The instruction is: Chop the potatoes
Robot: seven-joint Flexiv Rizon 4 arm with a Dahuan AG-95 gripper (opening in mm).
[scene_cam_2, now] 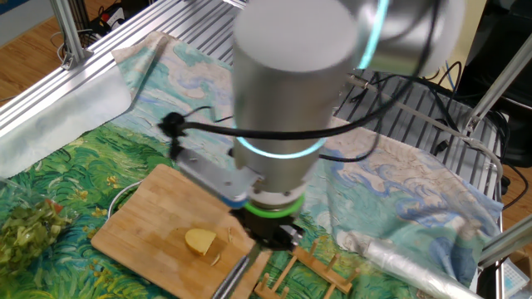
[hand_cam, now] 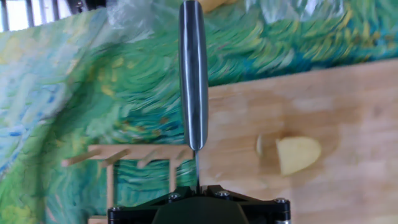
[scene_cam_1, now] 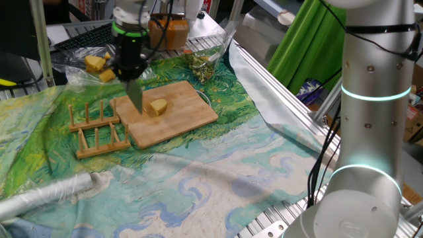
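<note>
A small pale-yellow potato piece [scene_cam_1: 156, 107] [scene_cam_2: 199, 242] [hand_cam: 297, 154] lies near the middle of the wooden board [scene_cam_1: 178, 122] [scene_cam_2: 150, 224] [hand_cam: 348, 99]. A thin slice [hand_cam: 260, 144] sits just beside its cut face. My gripper [scene_cam_1: 129, 66] [scene_cam_2: 268, 234] [hand_cam: 196, 186] is shut on a knife [scene_cam_1: 135, 96] [scene_cam_2: 235, 276] [hand_cam: 193, 74]. The blade points down over the board's edge nearest the rack, a short way to the side of the potato and not touching it.
A wooden rack [scene_cam_1: 99, 129] [scene_cam_2: 303, 270] [hand_cam: 124, 158] stands beside the board. Larger yellow chunks [scene_cam_1: 98, 64] lie in plastic at the back. Chopped greens [scene_cam_1: 201, 66] [scene_cam_2: 25, 228] and an orange jar [scene_cam_1: 168, 30] are nearby. A foil roll [scene_cam_1: 46, 195] [scene_cam_2: 407, 257] lies on the cloth.
</note>
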